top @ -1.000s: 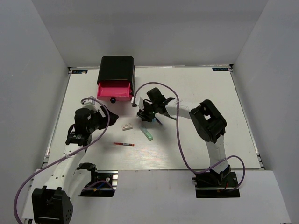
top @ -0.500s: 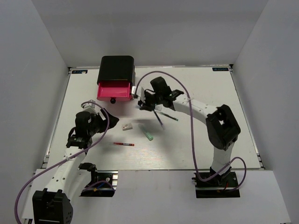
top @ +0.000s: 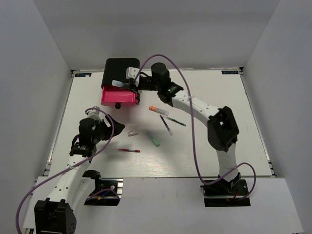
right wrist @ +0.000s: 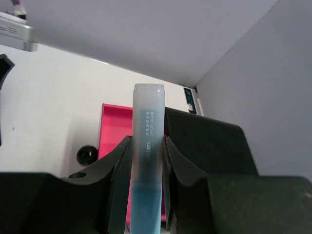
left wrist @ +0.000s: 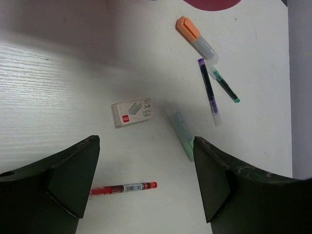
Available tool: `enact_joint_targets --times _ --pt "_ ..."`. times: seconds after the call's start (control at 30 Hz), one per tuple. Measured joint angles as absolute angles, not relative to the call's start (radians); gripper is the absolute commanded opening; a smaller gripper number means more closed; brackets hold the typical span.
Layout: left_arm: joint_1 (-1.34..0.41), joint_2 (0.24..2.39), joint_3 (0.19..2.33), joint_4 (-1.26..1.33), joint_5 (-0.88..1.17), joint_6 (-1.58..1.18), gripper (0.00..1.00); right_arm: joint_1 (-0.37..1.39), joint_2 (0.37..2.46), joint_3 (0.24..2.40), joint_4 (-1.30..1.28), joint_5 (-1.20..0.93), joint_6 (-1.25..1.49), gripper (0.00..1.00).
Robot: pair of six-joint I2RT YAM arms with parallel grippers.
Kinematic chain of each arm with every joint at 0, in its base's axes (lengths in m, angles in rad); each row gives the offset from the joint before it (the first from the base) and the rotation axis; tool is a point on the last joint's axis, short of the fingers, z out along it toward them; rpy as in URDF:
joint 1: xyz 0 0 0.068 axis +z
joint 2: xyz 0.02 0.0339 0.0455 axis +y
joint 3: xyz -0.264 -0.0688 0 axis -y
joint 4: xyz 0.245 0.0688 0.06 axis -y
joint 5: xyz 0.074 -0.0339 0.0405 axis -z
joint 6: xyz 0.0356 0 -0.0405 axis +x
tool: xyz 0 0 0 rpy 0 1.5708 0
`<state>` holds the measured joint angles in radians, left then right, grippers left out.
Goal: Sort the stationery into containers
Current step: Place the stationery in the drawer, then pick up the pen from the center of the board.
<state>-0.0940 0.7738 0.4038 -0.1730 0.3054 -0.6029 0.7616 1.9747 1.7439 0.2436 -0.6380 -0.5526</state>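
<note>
The black mini chest (top: 122, 69) stands at the far left-centre with one pink drawer (top: 118, 95) pulled open. My right gripper (top: 127, 85) is shut on the light-blue marker (top: 118, 84) and holds it over the drawer. In the right wrist view the marker (right wrist: 147, 141) stands between my fingers (right wrist: 119, 165), with the drawer (right wrist: 113, 127) and its knob (right wrist: 87, 155) below. My left gripper (top: 109, 127) is open and empty. On the table lie the red pen (left wrist: 123, 187), white eraser (left wrist: 133, 112), green marker (left wrist: 181, 130), dark blue pen (left wrist: 209, 91), green-tipped pen (left wrist: 224, 86) and orange-capped marker (left wrist: 196, 40).
White walls enclose the table on three sides. My right arm (top: 195, 105) stretches across the far middle, its purple cable looping above. In the top view the loose items lie in the middle: orange-capped marker (top: 159, 110), green marker (top: 154, 140), red pen (top: 129, 150).
My right gripper has lifted the light-blue marker from the table's middle and carried it back and left to above the open pink drawer. The left arm has barely moved.
</note>
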Motion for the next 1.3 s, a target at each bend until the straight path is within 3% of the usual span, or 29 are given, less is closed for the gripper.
enact_joint_targets --times 0.17,0.23,0.3,0.33,0.43,0.6,0.73,0.83,0.87,0.9,0.97,1.13,1.27,1.3 --pt "-0.094 0.760 0.399 -0.168 0.308 -0.615 0.87 0.782 2.154 1.826 0.344 -0.645 -0.471 0.00" --pt "-0.094 0.760 0.399 -0.161 0.308 -0.618 0.87 0.788 2.201 1.839 0.374 -0.644 -0.444 0.05" --pt "-0.094 0.760 0.399 -0.153 0.309 -0.621 0.87 0.793 2.230 1.849 0.391 -0.642 -0.424 0.17" --pt "-0.094 0.760 0.399 -0.150 0.309 -0.622 0.87 0.795 2.239 1.851 0.395 -0.639 -0.417 0.32" --pt "-0.094 0.768 0.399 -0.143 0.311 -0.622 0.87 0.797 2.243 1.851 0.404 -0.635 -0.400 0.49" --pt "-0.094 0.799 0.399 -0.119 0.315 -0.625 0.87 0.799 2.243 1.851 0.434 -0.632 -0.397 0.56" --pt "-0.094 0.847 0.399 -0.091 0.326 -0.627 0.82 0.797 2.239 1.851 0.438 -0.628 -0.396 0.53" --pt "-0.097 0.888 0.406 -0.080 0.334 -0.628 0.68 0.791 2.216 1.845 0.439 -0.605 -0.388 0.34" --pt "-0.099 0.902 0.413 -0.077 0.338 -0.623 0.64 0.789 2.196 1.829 0.441 -0.591 -0.382 0.19" --pt "-0.100 0.919 0.426 -0.078 0.344 -0.620 0.55 0.785 2.169 1.806 0.442 -0.576 -0.376 0.11" --pt "-0.101 0.957 0.457 -0.076 0.355 -0.611 0.49 0.770 2.099 1.748 0.445 -0.541 -0.368 0.00" --pt "-0.104 1.020 0.506 -0.074 0.387 -0.582 0.36 0.706 1.882 1.565 0.435 -0.416 -0.370 0.00" --pt "-0.130 1.026 0.514 -0.074 0.429 -0.566 0.34 0.637 1.738 1.432 0.366 -0.348 -0.376 0.00" --pt "-0.141 1.027 0.518 -0.075 0.439 -0.564 0.34 0.622 1.717 1.408 0.344 -0.339 -0.376 0.12"
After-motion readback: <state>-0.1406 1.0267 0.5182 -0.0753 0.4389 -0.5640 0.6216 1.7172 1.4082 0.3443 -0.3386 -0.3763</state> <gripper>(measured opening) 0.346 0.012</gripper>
